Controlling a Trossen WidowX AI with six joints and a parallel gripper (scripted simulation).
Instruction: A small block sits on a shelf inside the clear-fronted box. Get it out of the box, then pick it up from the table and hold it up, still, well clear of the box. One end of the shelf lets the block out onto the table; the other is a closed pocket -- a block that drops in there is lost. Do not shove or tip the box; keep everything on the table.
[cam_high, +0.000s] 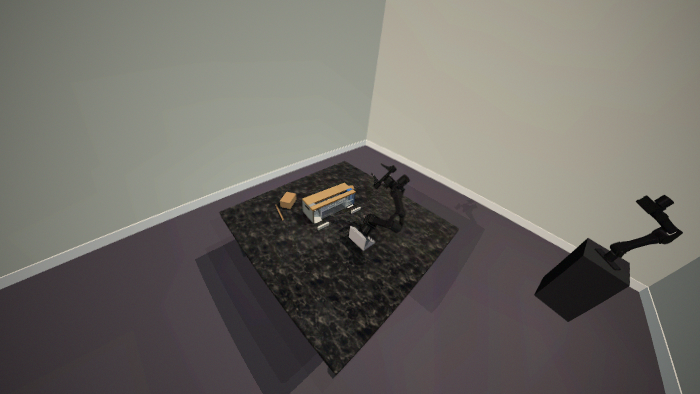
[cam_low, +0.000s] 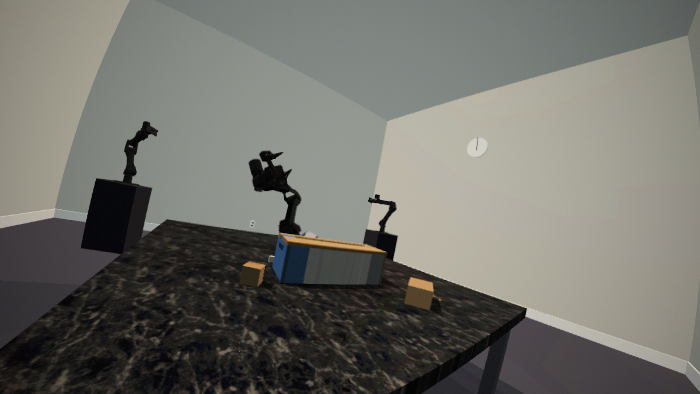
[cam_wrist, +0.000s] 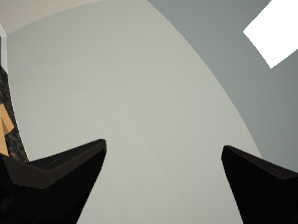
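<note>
The small block of the task cannot be made out with certainty in these views, so whether it sits on the shelf inside the box, I cannot tell. The clear-fronted box (cam_high: 325, 193) (cam_low: 340, 266) stands upright on the dark marbled table (cam_high: 345, 295) (cam_low: 240, 335), and its orange-brown top has a long narrow slot between the boards. In the exterior view its back is turned to the camera, with a blue end that has a small dark opening near the upper edge.

Two wooden cubes stand outside the box. One cube (cam_low: 252, 274) is near the blue end, with some table between. The other cube (cam_high: 288, 200) (cam_low: 419, 293) is near the opposite end, also apart from the box, and a thin wooden stick (cam_high: 279, 212) lies close to it. Two short white strips (cam_high: 323, 225) (cam_high: 355, 210) lie in front of the clear side, so the way along this side is partly occupied. A pale angled piece (cam_high: 360, 238) is farther forward, near the foot of the arm (cam_high: 398, 202) (cam_low: 291, 207).

The gripper (cam_high: 379, 171) (cam_low: 286, 162) (cam_wrist: 165, 149) is raised above the table and apart from the box. Its two fingers are wide apart, and nothing is between them. Around them is open air; the wrist view shows mostly wall, with a bit of table edge and an orange-brown part at the left border.
</note>
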